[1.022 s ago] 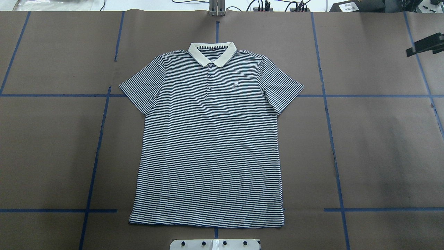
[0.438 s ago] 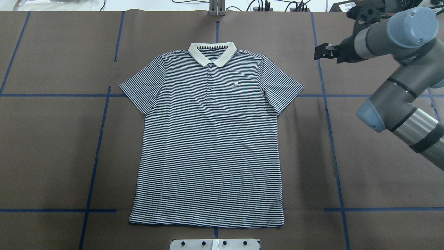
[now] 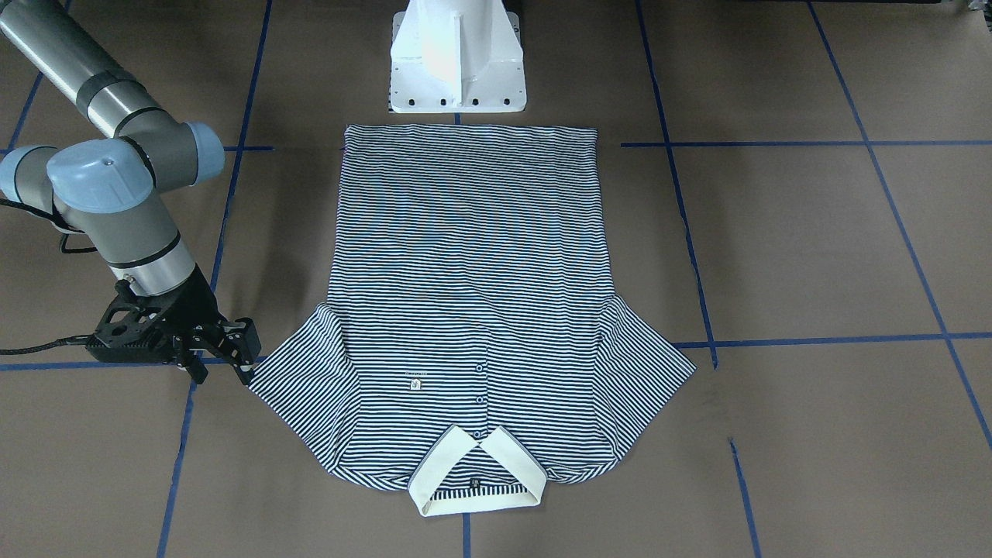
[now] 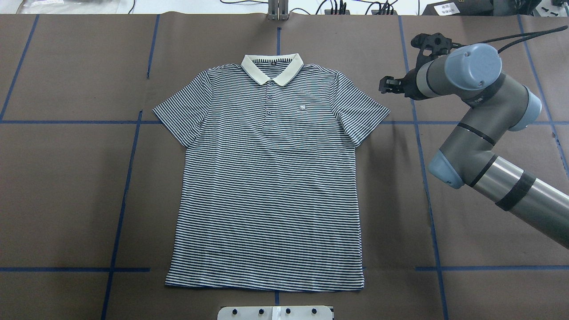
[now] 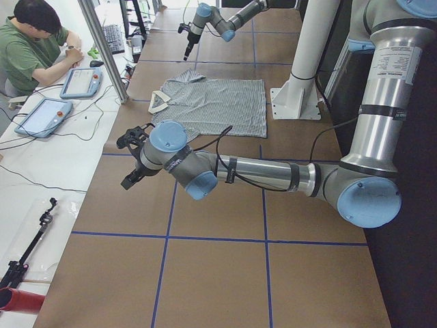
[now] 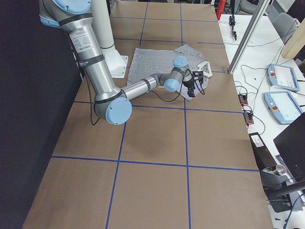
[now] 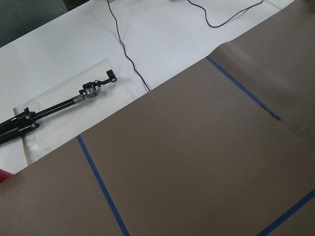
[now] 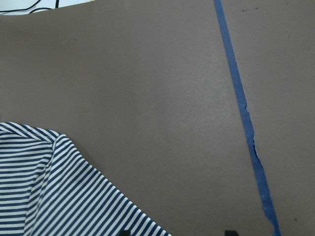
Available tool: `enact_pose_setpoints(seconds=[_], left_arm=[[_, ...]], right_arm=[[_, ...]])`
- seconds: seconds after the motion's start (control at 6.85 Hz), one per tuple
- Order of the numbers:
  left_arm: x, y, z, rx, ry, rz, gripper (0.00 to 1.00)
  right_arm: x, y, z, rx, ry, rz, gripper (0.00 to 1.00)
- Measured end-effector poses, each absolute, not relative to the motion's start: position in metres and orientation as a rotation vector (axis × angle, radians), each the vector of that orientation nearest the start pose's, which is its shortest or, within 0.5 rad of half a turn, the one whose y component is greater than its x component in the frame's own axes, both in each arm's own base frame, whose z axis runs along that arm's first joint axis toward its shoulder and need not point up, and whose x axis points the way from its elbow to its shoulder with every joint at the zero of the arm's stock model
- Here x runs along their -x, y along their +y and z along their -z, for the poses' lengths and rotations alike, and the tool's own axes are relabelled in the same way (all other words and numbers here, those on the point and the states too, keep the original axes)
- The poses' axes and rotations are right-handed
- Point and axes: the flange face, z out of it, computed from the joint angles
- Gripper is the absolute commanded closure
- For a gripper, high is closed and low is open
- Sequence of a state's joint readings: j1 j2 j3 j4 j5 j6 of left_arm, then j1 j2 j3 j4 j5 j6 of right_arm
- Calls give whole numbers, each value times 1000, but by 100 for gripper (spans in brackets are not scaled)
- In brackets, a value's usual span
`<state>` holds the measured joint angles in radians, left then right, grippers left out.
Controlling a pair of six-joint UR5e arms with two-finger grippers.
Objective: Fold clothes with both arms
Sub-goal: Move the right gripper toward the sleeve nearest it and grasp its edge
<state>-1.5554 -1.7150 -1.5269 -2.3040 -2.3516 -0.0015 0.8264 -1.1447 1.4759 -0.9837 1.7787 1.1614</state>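
Facing the robot, the striped polo shirt (image 3: 465, 294) lies flat and face up in the middle of the table (image 3: 814, 248), with its cream collar (image 3: 474, 477) at the near edge and its hem just in front of the white pedestal (image 3: 457, 62). The right arm (image 3: 124, 194) reaches in from the view's left. The right fingers (image 3: 245, 358) are spread apart and hold nothing, just beside the tip of the sleeve on that side.

From overhead, the polo shirt (image 4: 271, 186) is spread out with both sleeves open and the collar at the far side. The right arm (image 4: 480, 133) comes in from the right, and the right fingers (image 4: 385, 84) hang just off the edge of the nearest sleeve, over bare table.

From the table's left end, the left arm (image 5: 266, 171) stretches high above the brown paper. The left fingers (image 5: 131, 176) are near the table's edge, well apart from the polo shirt (image 5: 212, 102), and they are spread wide apart. A person (image 5: 34, 48) sits at the white bench.

From the right end, the right arm (image 6: 143, 86) reaches to the near sleeve of the polo shirt (image 6: 152, 59).

The left wrist camera shows only brown table (image 7: 197, 162), blue tape (image 7: 101, 184) and a black tripod (image 7: 49, 108) on the white bench.

The right wrist camera shows the sleeve of the polo shirt (image 8: 59, 201) at lower left. The tips of the right fingers (image 8: 229, 232) are set wide apart at the bottom edge.
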Motion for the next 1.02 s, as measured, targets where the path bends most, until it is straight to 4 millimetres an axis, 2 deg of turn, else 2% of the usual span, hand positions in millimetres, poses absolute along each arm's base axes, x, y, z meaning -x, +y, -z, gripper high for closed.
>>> enact_pose_setpoints(seconds=[0.44,1.02], left_arm=[[54,-571,-517,-785,741,-339,0],[54,-571,-518,-785,741,-341,0]], right_arm=[[408,-573,-416,-369,-823,-273,34],[427,-565,-434,-364,-783,-260,38]])
